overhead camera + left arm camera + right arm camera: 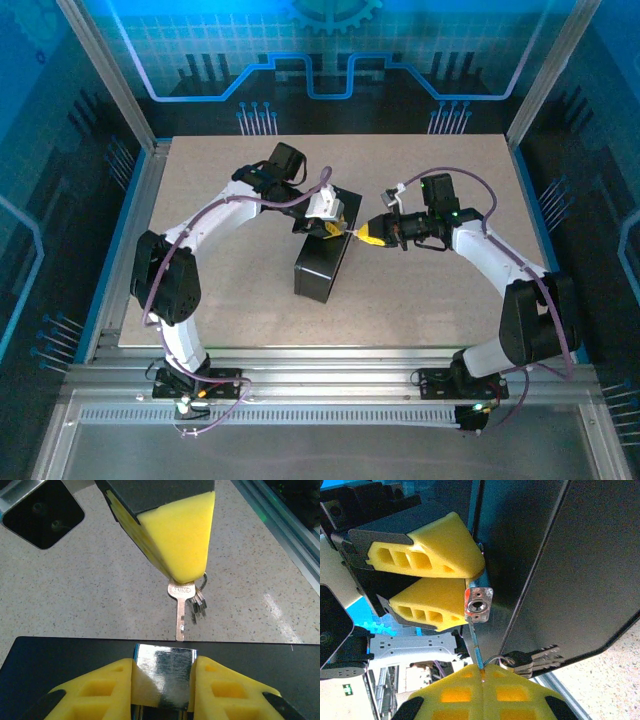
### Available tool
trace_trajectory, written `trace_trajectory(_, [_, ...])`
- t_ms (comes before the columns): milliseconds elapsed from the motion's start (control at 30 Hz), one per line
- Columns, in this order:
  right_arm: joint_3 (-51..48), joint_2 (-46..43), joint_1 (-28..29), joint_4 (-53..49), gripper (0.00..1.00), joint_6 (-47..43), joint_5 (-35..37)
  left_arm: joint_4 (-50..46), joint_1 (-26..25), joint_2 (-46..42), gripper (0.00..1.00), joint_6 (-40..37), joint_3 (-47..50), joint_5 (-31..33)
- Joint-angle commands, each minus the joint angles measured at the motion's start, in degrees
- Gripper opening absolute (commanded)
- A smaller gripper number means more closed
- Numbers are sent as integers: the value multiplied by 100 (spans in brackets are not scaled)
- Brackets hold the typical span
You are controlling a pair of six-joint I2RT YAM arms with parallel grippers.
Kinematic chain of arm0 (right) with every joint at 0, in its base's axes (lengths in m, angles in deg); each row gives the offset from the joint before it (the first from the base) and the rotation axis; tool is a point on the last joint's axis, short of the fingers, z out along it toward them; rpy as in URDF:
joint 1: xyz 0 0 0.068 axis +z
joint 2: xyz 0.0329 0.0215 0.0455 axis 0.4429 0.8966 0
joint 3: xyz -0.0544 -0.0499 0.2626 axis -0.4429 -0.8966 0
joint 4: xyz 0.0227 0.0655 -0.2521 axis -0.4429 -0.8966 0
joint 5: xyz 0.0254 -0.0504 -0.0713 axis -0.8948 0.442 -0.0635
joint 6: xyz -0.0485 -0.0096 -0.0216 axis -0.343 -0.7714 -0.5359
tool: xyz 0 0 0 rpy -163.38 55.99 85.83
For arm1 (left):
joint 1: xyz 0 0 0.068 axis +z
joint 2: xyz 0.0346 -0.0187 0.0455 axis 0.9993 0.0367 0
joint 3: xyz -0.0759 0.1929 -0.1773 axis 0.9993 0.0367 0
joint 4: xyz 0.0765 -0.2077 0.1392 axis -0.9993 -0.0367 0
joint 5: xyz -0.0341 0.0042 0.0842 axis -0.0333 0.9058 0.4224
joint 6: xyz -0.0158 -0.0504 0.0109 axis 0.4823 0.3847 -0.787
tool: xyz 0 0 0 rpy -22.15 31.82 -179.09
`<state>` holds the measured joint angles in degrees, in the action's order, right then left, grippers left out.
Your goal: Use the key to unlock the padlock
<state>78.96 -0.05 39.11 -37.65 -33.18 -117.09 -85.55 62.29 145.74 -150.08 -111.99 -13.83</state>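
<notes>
Over the box (320, 268) edge, the padlock (165, 672) sits clamped between the part-open fingers (95, 695) of the left gripper (164, 682). Its keyhole faces the key (180, 622), which the fully closed right gripper (482, 674) pinches by its head (spare keys (532, 661) dangle beside it). Grasping looks done; the tip meets the lock's face but seems not yet inside, so lining-up, inserting and turning remain.

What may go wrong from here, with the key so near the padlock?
1. The key tip sits at the edge of the padlock, beside its keyhole, so pushing may jam or bend it.
2. The right gripper pinches only the key's head; it may twist.
3. The spare keys dangle and could snag.
</notes>
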Motion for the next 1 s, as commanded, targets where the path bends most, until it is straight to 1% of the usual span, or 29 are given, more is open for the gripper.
trace_trajectory(0, [88, 76, 62, 116, 0, 26, -71, 41, 45, -81, 9, -152, -231, -591])
trace_trajectory(967, [46, 182, -31, 281, 0, 93, -37, -51, 38, -107, 8, -165, -249, -649])
